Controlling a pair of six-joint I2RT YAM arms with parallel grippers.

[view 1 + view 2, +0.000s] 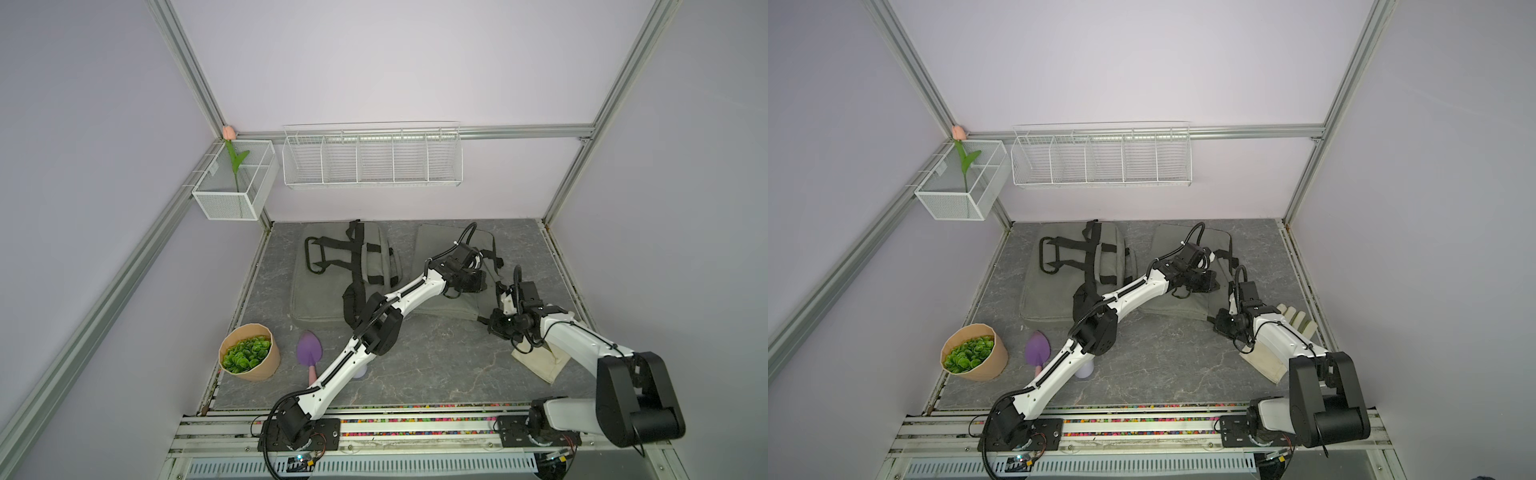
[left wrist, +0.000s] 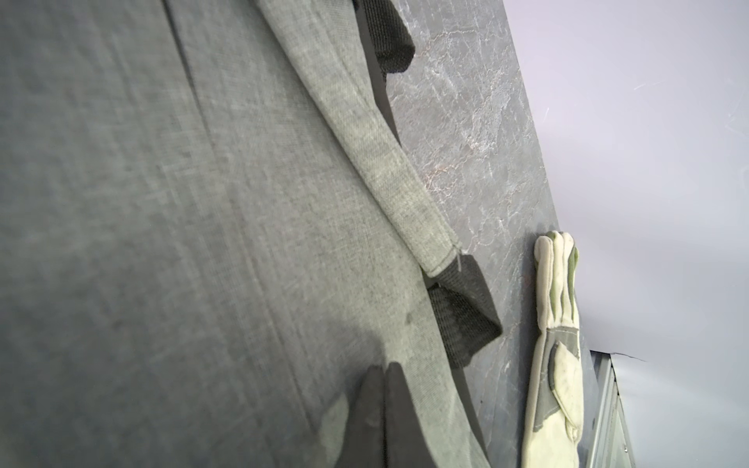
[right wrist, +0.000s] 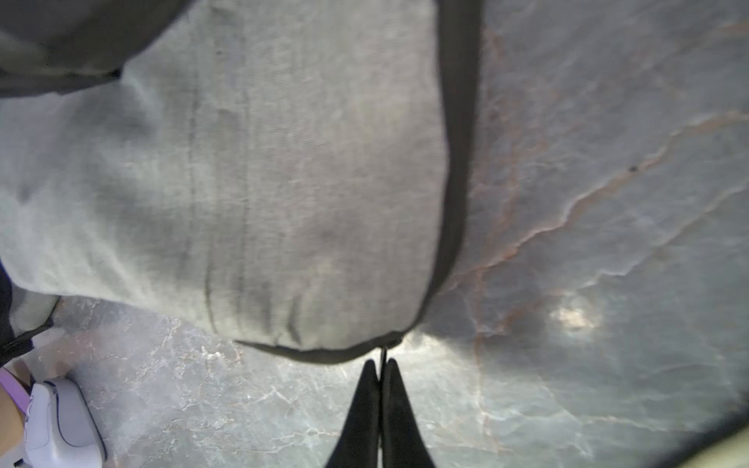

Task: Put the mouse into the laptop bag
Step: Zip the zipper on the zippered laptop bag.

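Two grey laptop bags lie at the back of the table; both grippers are at the right-hand one (image 1: 436, 245) (image 1: 1167, 241). My left gripper (image 1: 476, 282) (image 2: 383, 368) is shut, with its tips down on the bag's grey fabric (image 2: 162, 202). My right gripper (image 1: 495, 326) (image 3: 381, 364) is shut on the thin dark zipper pull (image 3: 383, 351) at the bag's near corner (image 3: 283, 162). The pale lilac mouse (image 1: 361, 371) (image 1: 1084, 370) (image 3: 60, 425) sits on the table near the front, partly hidden under the left arm.
The other grey bag (image 1: 316, 299) with black straps lies to the left. A purple trowel (image 1: 309, 349) and a potted green plant (image 1: 249, 353) stand front left. A work glove (image 1: 1296, 320) (image 2: 555, 344) lies under the right arm. Wire baskets (image 1: 372, 158) hang on the back wall.
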